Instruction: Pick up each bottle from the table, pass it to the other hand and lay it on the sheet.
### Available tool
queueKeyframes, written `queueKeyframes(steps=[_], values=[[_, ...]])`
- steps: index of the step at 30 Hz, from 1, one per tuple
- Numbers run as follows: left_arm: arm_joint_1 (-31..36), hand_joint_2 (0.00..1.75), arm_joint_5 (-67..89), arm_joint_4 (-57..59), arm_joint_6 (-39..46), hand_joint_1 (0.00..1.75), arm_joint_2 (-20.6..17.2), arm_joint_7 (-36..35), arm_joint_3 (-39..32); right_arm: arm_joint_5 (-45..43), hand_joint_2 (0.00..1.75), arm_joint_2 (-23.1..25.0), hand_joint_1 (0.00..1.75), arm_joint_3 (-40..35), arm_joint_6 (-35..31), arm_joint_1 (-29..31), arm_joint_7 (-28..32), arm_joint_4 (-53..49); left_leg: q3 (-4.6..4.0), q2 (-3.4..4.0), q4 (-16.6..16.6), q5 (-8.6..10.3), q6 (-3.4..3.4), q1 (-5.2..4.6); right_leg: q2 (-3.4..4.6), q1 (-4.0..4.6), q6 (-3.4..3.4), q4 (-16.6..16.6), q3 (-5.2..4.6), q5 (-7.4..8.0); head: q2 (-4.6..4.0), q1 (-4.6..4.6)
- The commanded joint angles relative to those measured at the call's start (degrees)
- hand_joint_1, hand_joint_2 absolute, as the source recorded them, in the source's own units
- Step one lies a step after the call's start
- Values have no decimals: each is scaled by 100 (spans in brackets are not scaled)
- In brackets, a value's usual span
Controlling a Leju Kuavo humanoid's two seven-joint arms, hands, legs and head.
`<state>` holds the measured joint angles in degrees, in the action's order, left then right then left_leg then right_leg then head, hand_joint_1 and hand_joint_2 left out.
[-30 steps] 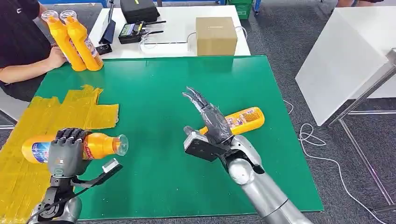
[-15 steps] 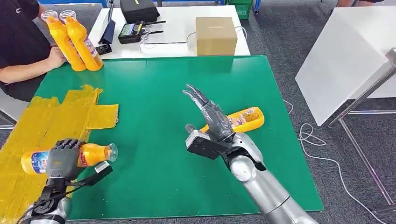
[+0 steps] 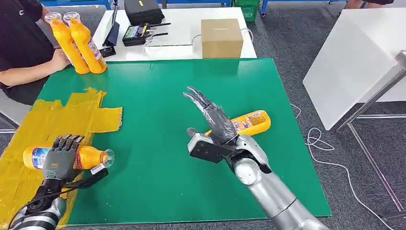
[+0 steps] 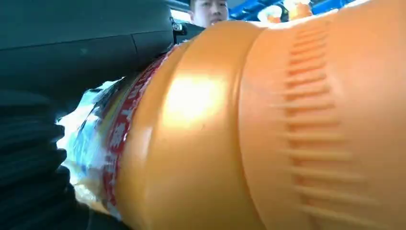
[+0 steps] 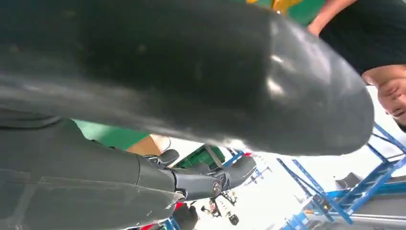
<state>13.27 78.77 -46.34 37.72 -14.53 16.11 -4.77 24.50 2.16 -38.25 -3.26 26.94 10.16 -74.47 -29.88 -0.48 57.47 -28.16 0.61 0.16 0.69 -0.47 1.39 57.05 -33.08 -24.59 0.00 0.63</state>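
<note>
My left hand [image 3: 61,157] grips an orange bottle [image 3: 91,157] around its middle, lying sideways with its clear cap pointing right, low over the yellow sheet [image 3: 48,125] at the table's left. In the left wrist view the orange bottle [image 4: 268,124] looms close against the dark fingers [image 4: 33,158]. My right hand [image 3: 213,120] hovers over the middle of the green table [image 3: 158,91] with fingers straight and apart, holding nothing. A second orange bottle [image 3: 251,121] lies on its side just behind that hand. Two more orange bottles [image 3: 79,42] stand upright at the far left corner.
A person in a black shirt [image 3: 21,45] sits at the far left with a hand beside the upright bottles. A cardboard box [image 3: 221,37] and black devices [image 3: 139,19] sit on the white table behind. A white table [image 3: 354,57] stands to the right.
My left hand has carried its bottle left and down, from the sheet's edge to over the sheet. My right hand has barely shifted.
</note>
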Motion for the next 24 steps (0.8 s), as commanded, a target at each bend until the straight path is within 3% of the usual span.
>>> queueKeyframes(steps=[1,24], values=[[-324,175,-371,-47,-264,0,-120,358,452,-29,0,-56,0,-197,58,309,4,428,8,16,-6,1,-3,3,9,4,-2,-7,4,5,0,-2],[-614,175,-1689,-952,-1291,0,-51,1186,228,62,0,39,0,-142,101,253,38,497,6,10,-4,2,-3,10,1,6,-4,-11,7,6,0,0]])
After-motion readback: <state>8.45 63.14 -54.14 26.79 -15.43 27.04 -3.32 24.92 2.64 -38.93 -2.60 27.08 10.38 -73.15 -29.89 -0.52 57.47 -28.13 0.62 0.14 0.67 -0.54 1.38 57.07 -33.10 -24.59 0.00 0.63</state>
